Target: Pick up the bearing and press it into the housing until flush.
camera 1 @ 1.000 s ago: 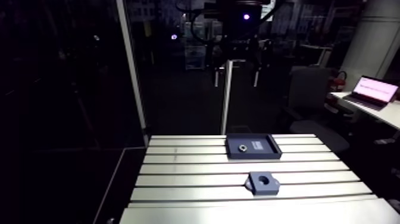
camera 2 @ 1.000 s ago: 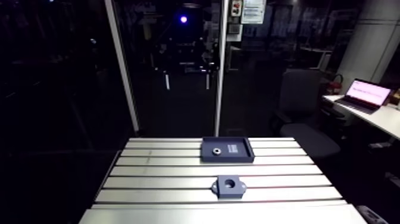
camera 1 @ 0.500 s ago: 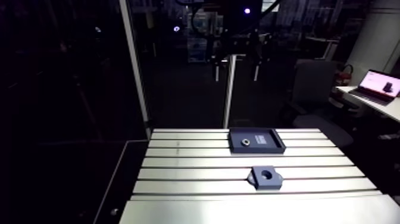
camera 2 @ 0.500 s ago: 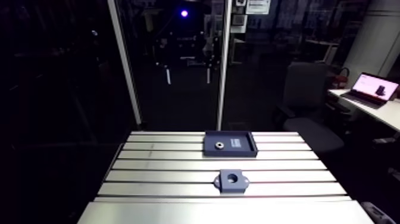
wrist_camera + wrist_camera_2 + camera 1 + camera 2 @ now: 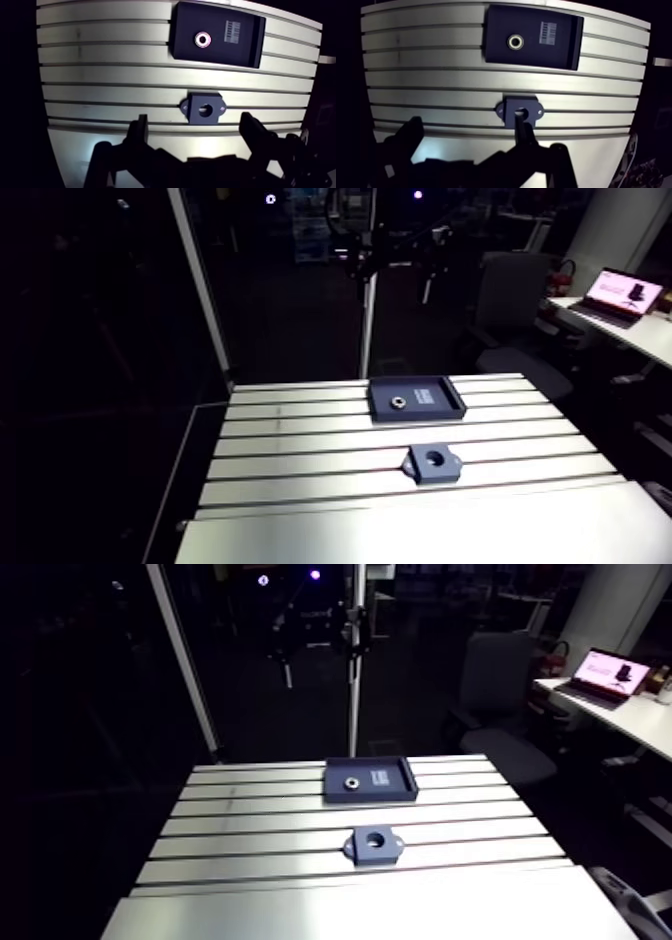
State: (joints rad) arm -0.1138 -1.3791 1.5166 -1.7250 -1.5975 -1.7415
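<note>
Arm view: the slotted table (image 5: pixel 300 458) carries a shallow dark tray (image 5: pixel 452 403) on its far side. The bearing (image 5: pixel 396 400), a small pale ring, lies flat inside the tray toward one end. The housing (image 5: pixel 433 463), a dark block with two ears and an open round bore, sits on the bare table nearer the camera, well apart from the tray. Its bore looks empty.

Wrist view: the gripper (image 5: pixel 194 120) hangs high over the table with its two fingers (image 5: pixel 137 132) spread wide and nothing between them. The housing lies below, roughly between the fingers. The tray, which has a label next to the bearing, lies farther ahead.

My reading is that no part of the task is done yet. The arm has to get over the tray, come down, grasp the bearing, carry it to the bore and press it in flush
</note>
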